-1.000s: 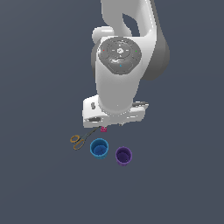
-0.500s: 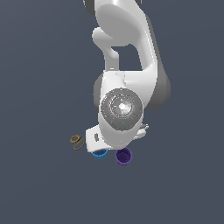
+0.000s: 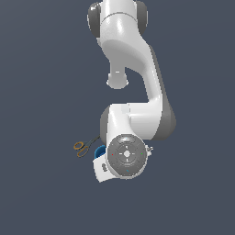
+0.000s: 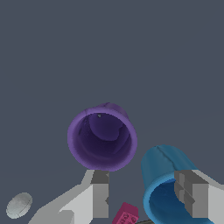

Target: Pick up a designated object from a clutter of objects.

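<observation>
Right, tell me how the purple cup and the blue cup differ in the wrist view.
The purple cup shows whole, clear of the fingers; the blue cup is cut off at the frame's edge, with one finger of the end effector in front of it. Both are round, hollow and open-topped.
</observation>
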Controlling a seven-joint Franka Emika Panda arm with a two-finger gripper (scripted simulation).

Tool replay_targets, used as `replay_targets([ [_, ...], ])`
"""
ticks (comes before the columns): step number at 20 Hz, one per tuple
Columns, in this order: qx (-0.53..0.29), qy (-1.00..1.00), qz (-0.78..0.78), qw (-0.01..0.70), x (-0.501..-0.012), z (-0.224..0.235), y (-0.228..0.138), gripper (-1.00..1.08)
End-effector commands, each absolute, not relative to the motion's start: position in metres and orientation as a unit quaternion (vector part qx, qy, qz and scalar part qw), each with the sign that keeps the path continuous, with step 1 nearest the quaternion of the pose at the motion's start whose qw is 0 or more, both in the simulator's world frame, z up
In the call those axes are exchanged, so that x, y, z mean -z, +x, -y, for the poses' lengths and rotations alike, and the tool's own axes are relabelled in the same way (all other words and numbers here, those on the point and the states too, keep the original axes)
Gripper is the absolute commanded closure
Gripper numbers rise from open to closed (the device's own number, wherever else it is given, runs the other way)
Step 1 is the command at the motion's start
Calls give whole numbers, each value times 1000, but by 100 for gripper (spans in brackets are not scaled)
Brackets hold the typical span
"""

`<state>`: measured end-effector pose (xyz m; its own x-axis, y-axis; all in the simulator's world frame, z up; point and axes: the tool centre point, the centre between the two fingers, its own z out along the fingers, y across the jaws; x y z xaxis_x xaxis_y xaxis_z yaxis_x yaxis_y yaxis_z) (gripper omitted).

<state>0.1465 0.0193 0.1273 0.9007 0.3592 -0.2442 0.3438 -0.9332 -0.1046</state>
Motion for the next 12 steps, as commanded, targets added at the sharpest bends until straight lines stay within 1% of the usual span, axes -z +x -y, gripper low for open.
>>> replay_targets([
  [1,-134,-972,188,33,-117,-20,151,-20],
  [7,-139,-969,198,39,-101,-22,155,-20],
  [12,-140,-969,199,40,-99,-22,155,-20],
])
